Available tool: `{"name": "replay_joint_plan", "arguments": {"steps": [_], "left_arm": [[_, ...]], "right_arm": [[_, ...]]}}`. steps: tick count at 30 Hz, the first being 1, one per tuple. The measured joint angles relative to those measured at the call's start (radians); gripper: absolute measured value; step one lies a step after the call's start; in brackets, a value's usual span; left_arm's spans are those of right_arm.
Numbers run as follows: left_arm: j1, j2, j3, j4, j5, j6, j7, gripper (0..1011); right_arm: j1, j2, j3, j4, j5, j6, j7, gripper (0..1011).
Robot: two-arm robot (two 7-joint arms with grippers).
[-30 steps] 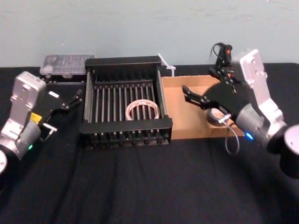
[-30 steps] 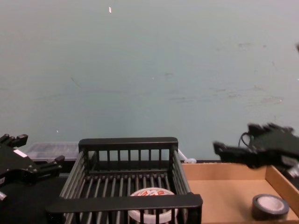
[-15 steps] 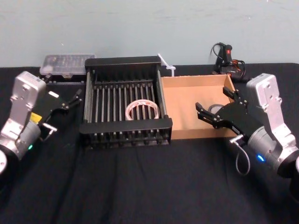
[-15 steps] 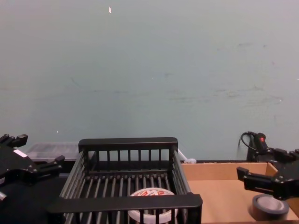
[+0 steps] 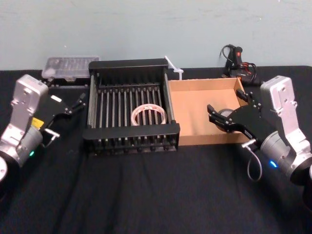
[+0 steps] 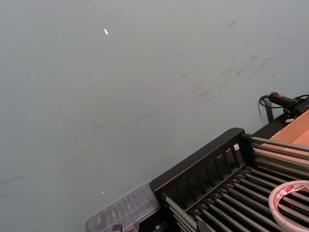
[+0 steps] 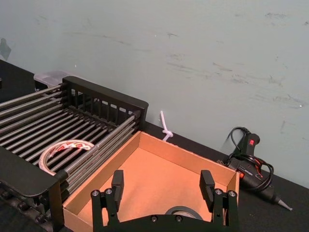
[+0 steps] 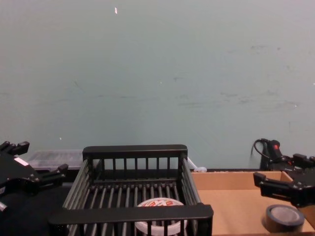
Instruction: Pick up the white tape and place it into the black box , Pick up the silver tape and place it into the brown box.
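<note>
My right gripper (image 5: 212,113) hangs with its fingers apart over the right end of the brown box (image 5: 195,105), holding nothing. The silver tape (image 8: 284,216) lies flat on the box floor just beneath and behind those fingers. The white tape (image 5: 148,114) lies flat on the slatted bottom of the black box (image 5: 131,131), near the front rim. My left gripper (image 5: 66,117) sits parked to the left of the crate, also spread and empty.

By my read, both rolls are light, stiff rings. The silver 1 is thick-walled and dull, so the pads should hold it well across its outer edge. The white 1 has a thinner wall and a slicker face. I would pinch its wall through the hole, gently, since it could flex or slip.
</note>
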Motion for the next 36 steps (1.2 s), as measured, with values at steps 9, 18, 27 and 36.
{"name": "replay_joint_plan", "arguments": {"steps": [9, 18, 27, 36], "left_arm": [[0.0, 0.0, 0.0, 0.0, 0.0, 0.0, 0.0, 1001], [0.0, 0.0, 0.0, 0.0, 0.0, 0.0, 0.0, 1001], [0.0, 0.0, 0.0, 0.0, 0.0, 0.0, 0.0, 1001], [0.0, 0.0, 0.0, 0.0, 0.0, 0.0, 0.0, 1001]], "right_arm": [[0.001, 0.001, -0.003, 0.001, 0.001, 0.0, 0.002, 1002], [0.002, 0.002, -0.004, 0.002, 0.002, 0.001, 0.003, 1002], [0.002, 0.002, -0.005, 0.002, 0.003, 0.001, 0.004, 1002], [0.002, 0.002, -0.005, 0.002, 0.004, 0.001, 0.004, 1002]]}}
